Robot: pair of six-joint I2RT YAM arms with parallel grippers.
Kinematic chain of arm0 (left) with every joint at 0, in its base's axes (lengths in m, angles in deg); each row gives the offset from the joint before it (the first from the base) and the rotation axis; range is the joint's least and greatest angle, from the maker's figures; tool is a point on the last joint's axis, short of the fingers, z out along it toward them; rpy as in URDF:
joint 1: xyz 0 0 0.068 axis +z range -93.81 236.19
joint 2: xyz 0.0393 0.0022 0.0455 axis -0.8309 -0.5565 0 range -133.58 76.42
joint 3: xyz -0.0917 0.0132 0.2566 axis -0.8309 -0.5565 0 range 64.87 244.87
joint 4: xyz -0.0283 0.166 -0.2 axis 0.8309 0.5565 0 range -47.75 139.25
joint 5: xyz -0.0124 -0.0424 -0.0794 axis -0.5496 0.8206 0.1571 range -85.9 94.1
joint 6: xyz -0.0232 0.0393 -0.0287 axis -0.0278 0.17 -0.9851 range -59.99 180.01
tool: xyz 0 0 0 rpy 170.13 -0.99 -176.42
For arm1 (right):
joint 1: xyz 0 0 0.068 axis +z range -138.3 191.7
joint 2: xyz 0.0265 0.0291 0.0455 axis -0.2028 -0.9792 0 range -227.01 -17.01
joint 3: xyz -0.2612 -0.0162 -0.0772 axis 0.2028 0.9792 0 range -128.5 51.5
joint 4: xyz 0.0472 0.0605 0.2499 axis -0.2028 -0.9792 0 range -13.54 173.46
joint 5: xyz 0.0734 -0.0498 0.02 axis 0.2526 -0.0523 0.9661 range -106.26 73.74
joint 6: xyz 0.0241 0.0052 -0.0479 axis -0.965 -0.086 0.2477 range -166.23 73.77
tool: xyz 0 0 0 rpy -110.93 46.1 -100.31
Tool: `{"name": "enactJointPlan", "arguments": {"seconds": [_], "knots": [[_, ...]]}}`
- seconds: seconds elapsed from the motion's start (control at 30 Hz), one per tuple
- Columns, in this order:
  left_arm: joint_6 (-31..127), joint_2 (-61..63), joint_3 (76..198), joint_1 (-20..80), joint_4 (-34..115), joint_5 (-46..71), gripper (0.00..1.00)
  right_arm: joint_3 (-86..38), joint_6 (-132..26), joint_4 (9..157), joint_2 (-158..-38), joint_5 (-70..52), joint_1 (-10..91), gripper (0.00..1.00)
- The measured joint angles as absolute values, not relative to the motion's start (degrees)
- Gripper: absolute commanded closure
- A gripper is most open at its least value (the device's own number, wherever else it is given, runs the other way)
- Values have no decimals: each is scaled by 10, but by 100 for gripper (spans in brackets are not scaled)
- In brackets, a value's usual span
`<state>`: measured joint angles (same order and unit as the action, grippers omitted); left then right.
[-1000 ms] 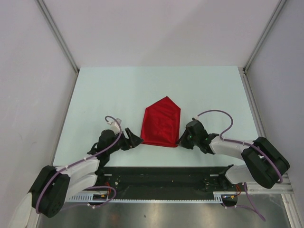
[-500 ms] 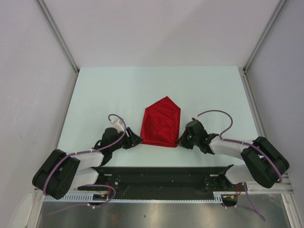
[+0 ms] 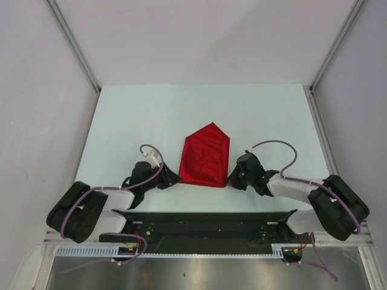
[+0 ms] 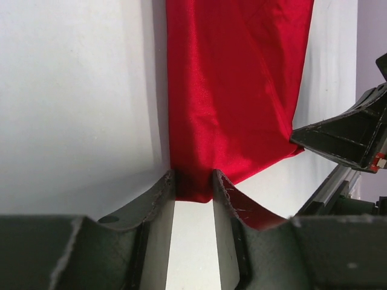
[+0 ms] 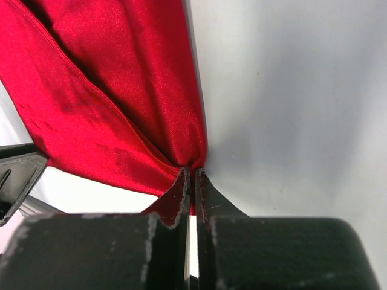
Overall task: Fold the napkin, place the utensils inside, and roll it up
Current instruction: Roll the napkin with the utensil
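1. The napkin (image 3: 205, 156) lies folded on the table (image 3: 151, 115), between both arms.
2. The right gripper (image 5: 193, 172) pinches its near right corner tightly.
3. The left gripper (image 4: 193, 181) stands narrow around the near left corner (jaws apart, not pressing).

nothing here can be read: no lettering, number, label or brand mark shows on the napkin (image 3: 205, 157), the table (image 3: 151, 115), the left arm (image 3: 112, 198) or the right arm (image 3: 293, 187).
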<state>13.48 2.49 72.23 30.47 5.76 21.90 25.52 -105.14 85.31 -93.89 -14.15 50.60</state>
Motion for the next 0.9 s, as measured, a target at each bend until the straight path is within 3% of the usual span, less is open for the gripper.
{"name": "enactJointPlan", "arguments": {"seconds": [0.03, 0.07, 0.17, 0.23, 0.57, 0.73, 0.9], "knots": [[136, 23, 723, 305, 56, 221, 67, 256, -1051, 851, -937, -142, 506, 89], [135, 21, 725, 305, 54, 223, 71, 256, -1051, 845, -932, -145, 506, 75], [136, 16, 732, 305, 51, 225, 80, 259, -1045, 823, -909, -155, 507, 51], [136, 12, 738, 305, 50, 228, 84, 259, -1035, 798, -885, -162, 508, 45], [137, 9, 761, 304, 59, 244, 100, 136, -867, 687, -855, -226, 568, 38], [137, 9, 770, 304, 75, 251, 100, 32, -754, 705, -947, -300, 674, 30], [137, 10, 778, 305, 99, 255, 100, -21, -651, 740, -1057, -375, 762, 28]]}}
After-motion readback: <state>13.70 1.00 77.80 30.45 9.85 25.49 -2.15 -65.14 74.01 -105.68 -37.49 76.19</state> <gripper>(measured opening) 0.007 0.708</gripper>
